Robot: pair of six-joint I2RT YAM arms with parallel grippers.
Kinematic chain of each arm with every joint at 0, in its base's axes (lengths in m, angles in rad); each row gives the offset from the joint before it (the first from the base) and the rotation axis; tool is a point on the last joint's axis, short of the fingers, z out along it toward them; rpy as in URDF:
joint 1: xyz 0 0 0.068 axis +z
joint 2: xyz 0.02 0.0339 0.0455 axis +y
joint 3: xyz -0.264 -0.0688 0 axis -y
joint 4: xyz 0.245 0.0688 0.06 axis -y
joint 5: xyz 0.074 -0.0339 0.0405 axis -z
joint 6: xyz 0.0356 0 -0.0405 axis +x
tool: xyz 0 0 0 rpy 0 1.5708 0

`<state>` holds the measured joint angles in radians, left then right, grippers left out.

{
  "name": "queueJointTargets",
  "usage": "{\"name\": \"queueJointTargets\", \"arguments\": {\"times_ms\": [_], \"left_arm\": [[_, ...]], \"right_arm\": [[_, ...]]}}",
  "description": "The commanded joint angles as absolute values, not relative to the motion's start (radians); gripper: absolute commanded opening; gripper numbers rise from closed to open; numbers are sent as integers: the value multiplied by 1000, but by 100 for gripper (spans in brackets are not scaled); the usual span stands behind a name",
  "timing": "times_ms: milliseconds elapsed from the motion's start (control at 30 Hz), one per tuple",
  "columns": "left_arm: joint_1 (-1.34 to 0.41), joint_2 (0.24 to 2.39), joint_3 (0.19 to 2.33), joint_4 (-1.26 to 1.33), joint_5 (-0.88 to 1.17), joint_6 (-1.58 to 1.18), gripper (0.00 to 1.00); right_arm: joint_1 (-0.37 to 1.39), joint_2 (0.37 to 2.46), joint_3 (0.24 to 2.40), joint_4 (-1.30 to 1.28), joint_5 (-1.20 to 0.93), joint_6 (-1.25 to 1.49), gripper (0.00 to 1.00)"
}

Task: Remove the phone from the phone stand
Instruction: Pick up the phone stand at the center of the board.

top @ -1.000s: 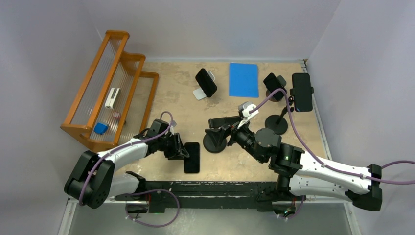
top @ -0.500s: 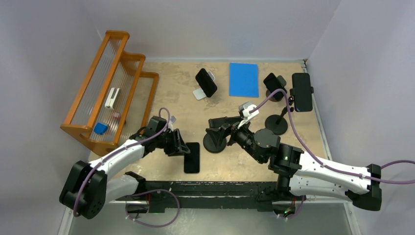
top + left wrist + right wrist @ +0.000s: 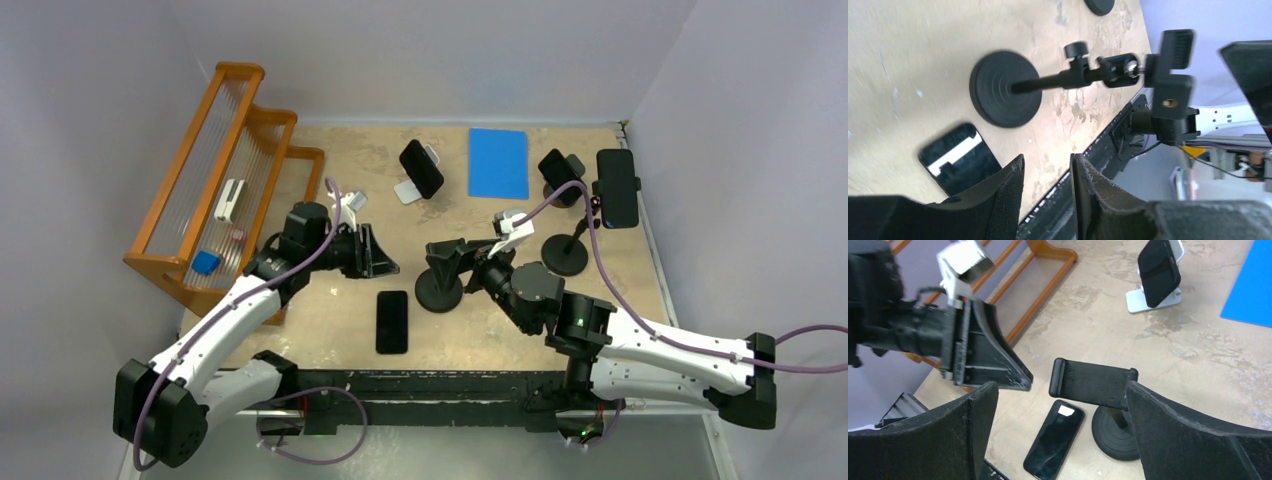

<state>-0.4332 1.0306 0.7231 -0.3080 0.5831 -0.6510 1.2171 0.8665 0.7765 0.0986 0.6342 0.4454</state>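
Now the phone point(image 3: 392, 321) lies flat at the bottom middle (just beside the empty phone stand point(image 3: 440, 291)), left claw point(image 3: 1047, 167) a little open and empty, right claw point(image 3: 1060, 390) wide open.

Both arms are built alike, with white shell links between chunky black joint housings, bolted to a black mounting rail point(image 3: 440, 385). The left arm point(image 3: 215, 335), at the rail's left end, trails a purple cable point(image 3: 300, 272). The right arm point(image 3: 660, 350), at the rail's right end, carries another (plus a tiny green light point(image 3: 583, 322)). A white camera block point(image 3: 512, 222) sits on each wrist. The left gripper point(image 3: 1047, 200) has black wedge fingers point(image 3: 1003, 200) with rough, frayed-looking facings.
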Motion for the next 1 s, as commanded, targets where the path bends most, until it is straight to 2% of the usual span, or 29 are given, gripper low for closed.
{"name": "queueJointTargets", "arguments": {"times_ms": [0,200,367,467,700,967], "left_arm": [[-436,975,819,-257,539,-447,36],[-435,882,766,-148,466,-330,36],[-434,829,708,-108,448,-337,36],[-434,815,713,-142,443,-333,36],[-434,792,706,-155,453,-333,36],[-434,780,706,-162,447,-331,36]], "right_arm": [[1221,864,773,74,710,512,99],[1221,839,738,56,723,546,98],[1217,853,757,25,797,626,88],[1207,883,783,23,783,628,86],[1206,835,647,207,709,545,97],[1207,733,409,504,666,405,95]]}}
